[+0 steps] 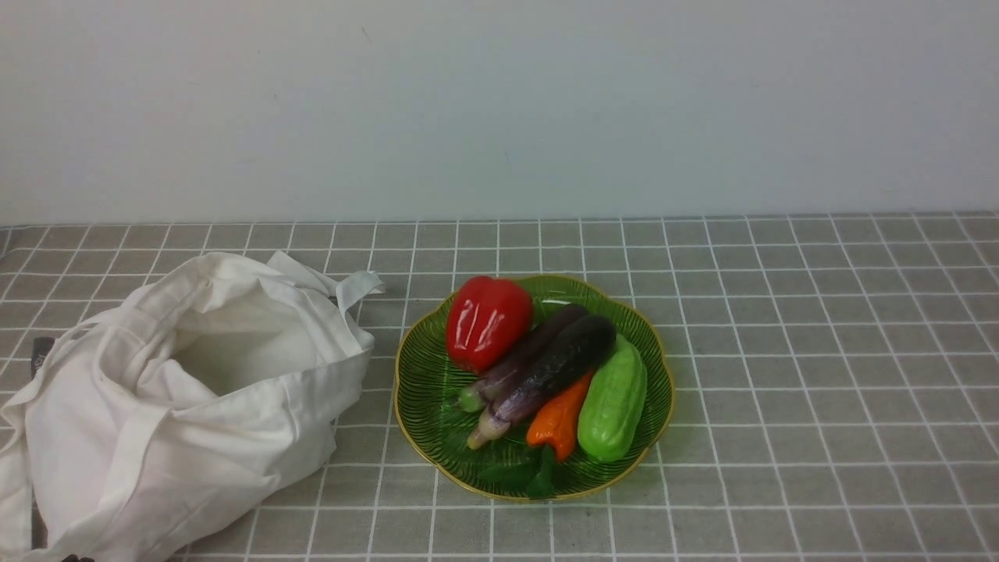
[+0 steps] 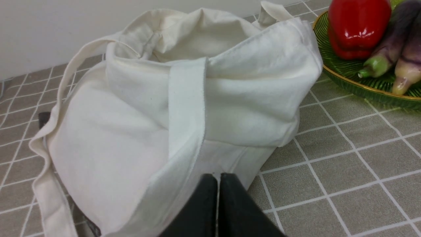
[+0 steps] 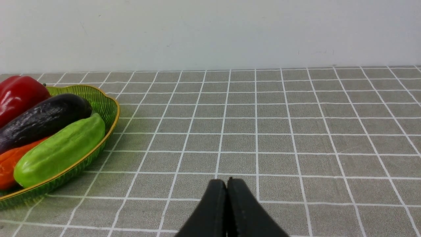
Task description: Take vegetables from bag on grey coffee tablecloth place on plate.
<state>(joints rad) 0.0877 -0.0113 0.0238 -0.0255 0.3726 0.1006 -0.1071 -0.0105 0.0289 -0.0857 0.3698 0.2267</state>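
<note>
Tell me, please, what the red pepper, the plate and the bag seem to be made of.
Red pepper: probably plastic, glossy, with sharp white highlights.
Plate: looks like green glass or clear plastic, ribbed and see-through, with a gold-coloured rim.
Bag: soft white cloth, matte, with folds and stitched hems.

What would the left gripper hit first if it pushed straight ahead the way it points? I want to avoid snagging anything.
Most likely the bag: its cloth lies directly ahead of the shut left gripper. The plate sits off to the side. How big the gap is remains unclear.
</note>
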